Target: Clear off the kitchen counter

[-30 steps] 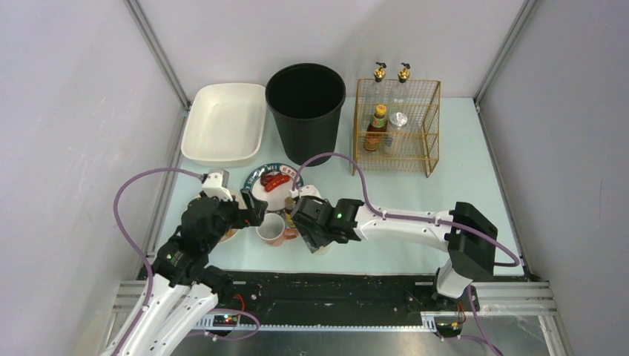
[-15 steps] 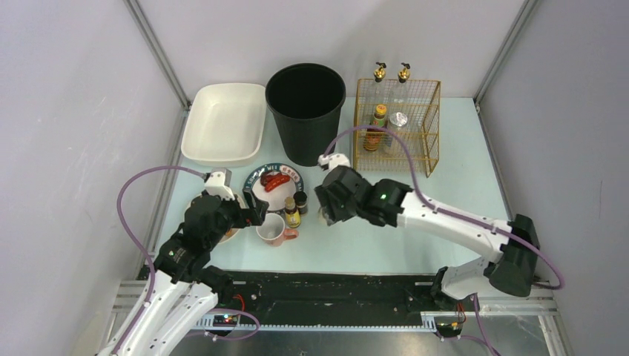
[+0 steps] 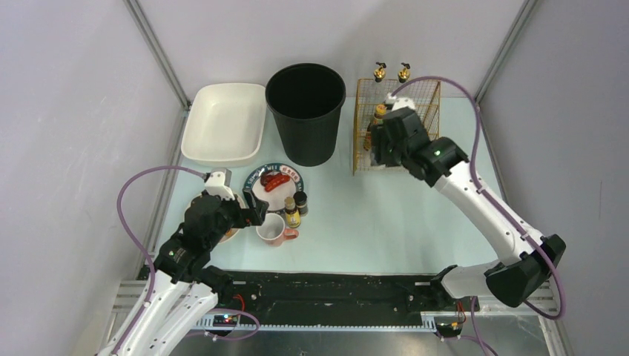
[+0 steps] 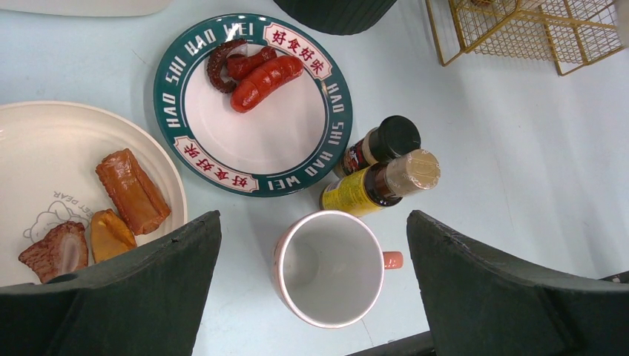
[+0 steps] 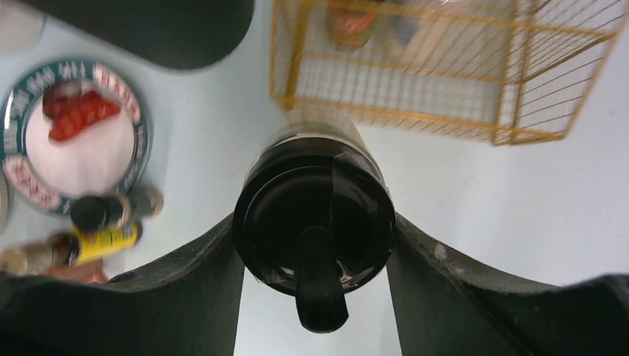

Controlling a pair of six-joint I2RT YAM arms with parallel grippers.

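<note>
The pale mint kitchen counter (image 3: 386, 215) holds a pink mug (image 3: 271, 230), a green-rimmed plate with sausages (image 3: 274, 182), a yellow-labelled bottle (image 3: 291, 215) and a black-capped jar (image 3: 301, 202). My left gripper (image 3: 248, 211) hovers open over the mug (image 4: 331, 268), one finger on each side, not touching it. A white plate with food pieces (image 4: 44, 170) lies under its left finger. My right gripper (image 3: 382, 144) is raised in front of the gold wire rack (image 3: 415, 148) and is shut on a black-lidded bottle (image 5: 314, 215), which is hardly visible from above.
A black bin (image 3: 305, 111) stands at the back centre, with a white tray (image 3: 225, 122) to its left. The wire rack (image 5: 445, 67) holds several bottles. Grey walls and metal posts enclose the counter, and a black rail runs along the front.
My right gripper has carried the black-lidded bottle from beside the mug, up and to the back right, to the front of the wire rack. The left arm has not moved.
</note>
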